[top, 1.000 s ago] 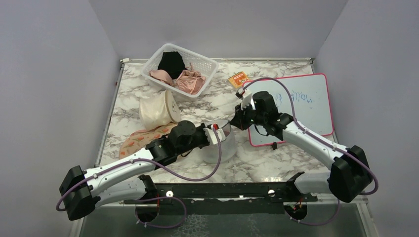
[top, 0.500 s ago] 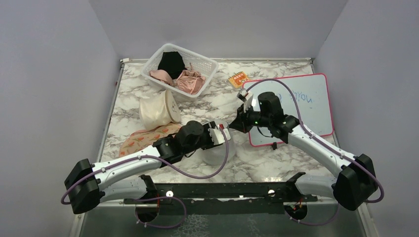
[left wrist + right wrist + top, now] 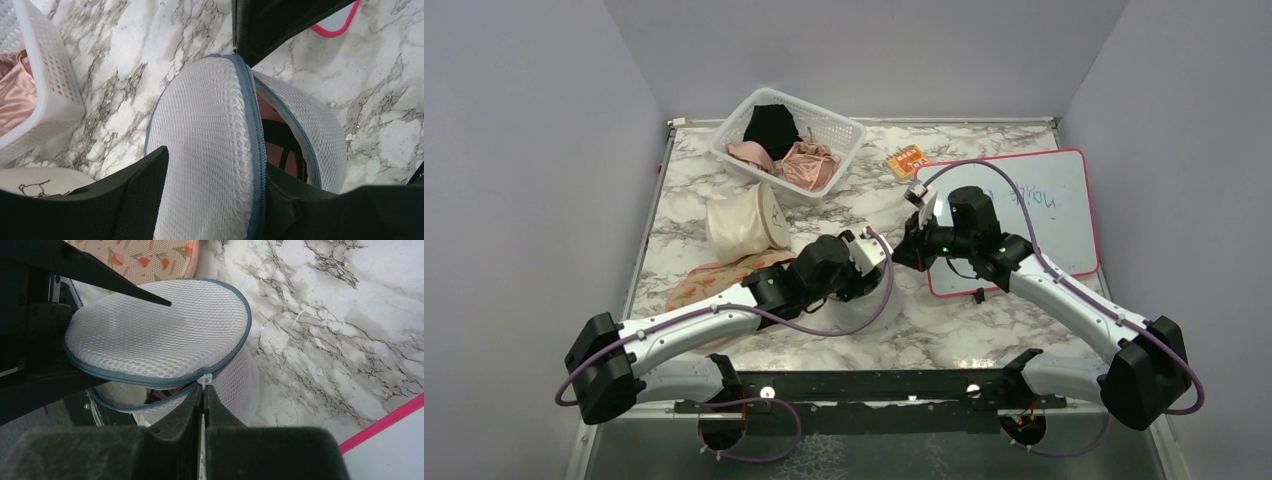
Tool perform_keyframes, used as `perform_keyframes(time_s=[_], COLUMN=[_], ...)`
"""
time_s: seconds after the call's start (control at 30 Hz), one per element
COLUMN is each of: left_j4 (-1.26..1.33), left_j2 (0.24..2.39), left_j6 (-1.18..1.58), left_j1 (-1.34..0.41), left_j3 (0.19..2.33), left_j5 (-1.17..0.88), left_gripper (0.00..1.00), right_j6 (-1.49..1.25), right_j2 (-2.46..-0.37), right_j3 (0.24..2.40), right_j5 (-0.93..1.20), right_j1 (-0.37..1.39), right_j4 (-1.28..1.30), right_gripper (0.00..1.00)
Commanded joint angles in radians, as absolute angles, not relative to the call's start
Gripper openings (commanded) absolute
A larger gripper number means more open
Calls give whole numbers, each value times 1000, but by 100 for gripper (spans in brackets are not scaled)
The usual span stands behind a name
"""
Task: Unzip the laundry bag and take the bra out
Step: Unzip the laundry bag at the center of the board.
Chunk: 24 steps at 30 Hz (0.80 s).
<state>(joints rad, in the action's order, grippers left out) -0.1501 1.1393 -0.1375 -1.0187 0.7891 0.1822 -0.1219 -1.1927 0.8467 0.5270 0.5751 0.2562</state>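
So the marble table (image 3: 964, 330) has the laundry bag (image 3: 160, 335) pretty much dead centre, half buried under the left arm in the top view. From the bag, the whiteboard (image 3: 1064, 235) is out at 3 o'clock, the white basket (image 3: 844, 130) of clothes is up around 11, the cream bag (image 3: 739, 225) is at 10 and the floral pouch (image 3: 709, 280) is at about 9.

Progress looks decent to me. The zip is run most of the way round and the lid (image 3: 205, 150) is tipped up like a clamshell, so the unzip part looks basically done. Through the gap there's something pinkish with dark straps, I'm guessing the bra (image 3: 267, 112), and it's not out yet. That's the bit left.

The left gripper (image 3: 217, 165) has its jaws parted, one finger on each side of the raised lid, not pinching it as far as I can tell. The right gripper (image 3: 204, 390) is closed tight on the little white zip pull (image 3: 205, 380) at the bag's 3 o'clock edge.
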Motion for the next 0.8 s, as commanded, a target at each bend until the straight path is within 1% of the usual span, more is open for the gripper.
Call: perform_keyframes(time_s=[0.0, 0.17, 0.3, 0.4, 0.47, 0.6, 0.77], left_j4=[-215, -245, -247, -251, -249, -251, -258], left_j2=[1177, 1236, 1246, 1241, 1242, 1269, 1301], left_j6=[-91, -113, -118, -121, -125, -147, -181], left_j1=[-1023, -1023, -1023, -1023, -1025, -1025, -1025], left_j3=[872, 955, 976, 976, 979, 1007, 1028], left_j5=[239, 245, 239, 230, 232, 251, 271], left_gripper=[48, 49, 56, 58, 58, 51, 51], right_j6=[-101, -91, -91, -96, -101, -99, -97], right_j2=[-1192, -1205, -1204, -1202, -1197, -1200, -1202], right_j3=[853, 875, 877, 878, 876, 877, 879], right_j5=[570, 576, 581, 586, 592, 595, 595], right_j1=[581, 581, 581, 581, 581, 581, 581], right_j4=[250, 261, 261, 257, 251, 248, 247], right_gripper=[1, 1, 1, 1, 1, 1, 1])
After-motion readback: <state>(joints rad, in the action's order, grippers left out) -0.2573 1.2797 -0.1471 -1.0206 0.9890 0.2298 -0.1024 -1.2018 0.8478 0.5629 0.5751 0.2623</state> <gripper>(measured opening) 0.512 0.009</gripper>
